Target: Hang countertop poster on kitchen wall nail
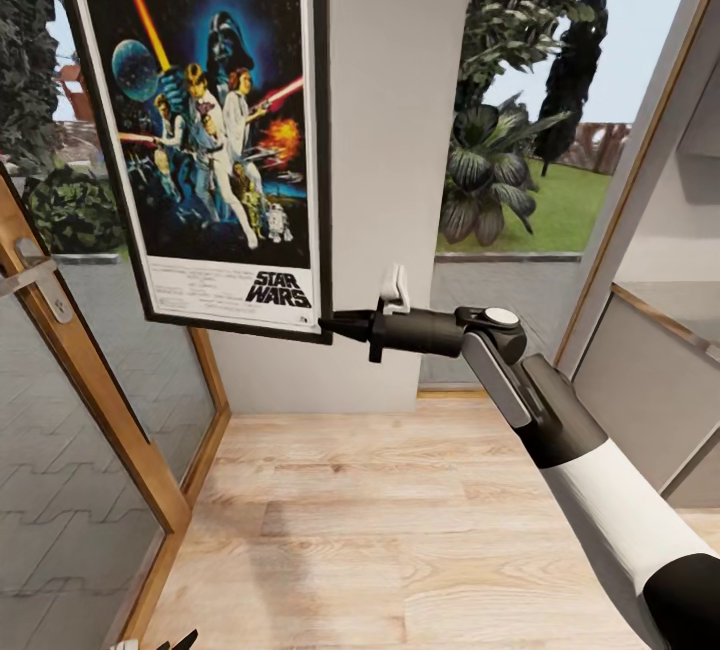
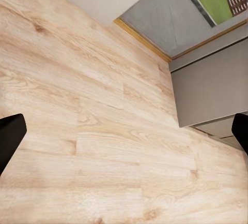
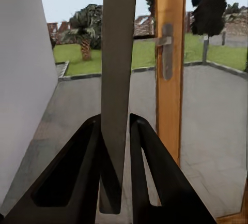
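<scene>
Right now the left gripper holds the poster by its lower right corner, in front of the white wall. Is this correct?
Not quite: the right gripper holds the poster, not the left. The head view shows it pinching the lower right corner, in front of the white wall.

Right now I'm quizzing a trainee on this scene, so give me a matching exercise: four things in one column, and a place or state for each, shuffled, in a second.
Things:
1. poster
2. right hand
3. left hand
4. door handle

Places or states:
A. open, over the wooden floor
B. on the wood-framed glass door
C. held up in front of the grey wall
D. shut on the poster's lower corner

Pairs: 1-C, 2-D, 3-A, 4-B
</scene>
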Motion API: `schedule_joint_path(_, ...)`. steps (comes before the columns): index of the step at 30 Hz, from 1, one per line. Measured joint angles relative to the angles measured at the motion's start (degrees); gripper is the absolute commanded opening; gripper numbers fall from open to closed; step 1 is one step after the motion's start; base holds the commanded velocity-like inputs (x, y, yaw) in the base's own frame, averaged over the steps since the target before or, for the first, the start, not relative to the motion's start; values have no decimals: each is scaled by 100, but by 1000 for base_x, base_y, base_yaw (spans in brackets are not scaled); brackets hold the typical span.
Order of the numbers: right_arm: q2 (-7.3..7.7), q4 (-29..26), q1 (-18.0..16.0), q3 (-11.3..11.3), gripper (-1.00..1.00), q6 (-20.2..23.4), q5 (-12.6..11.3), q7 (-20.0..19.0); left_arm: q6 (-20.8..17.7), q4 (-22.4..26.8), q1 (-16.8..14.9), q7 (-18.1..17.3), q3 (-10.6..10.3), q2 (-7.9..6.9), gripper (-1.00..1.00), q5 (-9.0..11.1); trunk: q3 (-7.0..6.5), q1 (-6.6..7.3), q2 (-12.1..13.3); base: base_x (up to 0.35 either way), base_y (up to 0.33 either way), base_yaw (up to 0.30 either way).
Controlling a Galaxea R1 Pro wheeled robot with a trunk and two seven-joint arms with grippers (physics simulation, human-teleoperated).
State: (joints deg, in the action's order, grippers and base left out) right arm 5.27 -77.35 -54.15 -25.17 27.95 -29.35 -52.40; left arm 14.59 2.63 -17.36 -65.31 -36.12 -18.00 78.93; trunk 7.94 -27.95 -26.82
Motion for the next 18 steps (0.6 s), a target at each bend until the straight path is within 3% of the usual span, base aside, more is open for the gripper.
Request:
schedule_joint_path(14, 110, 47, 21, 10, -100, -44, 98, -254, 2, 0, 0, 0, 4, -5, 100, 0, 0, 0, 0, 0, 0, 0)
schedule_joint_path(18, 203, 61, 25, 15, -100, -124, 97, -269, 2, 0, 0, 0, 4, -7, 100, 2, 0, 0, 0, 0, 0, 0)
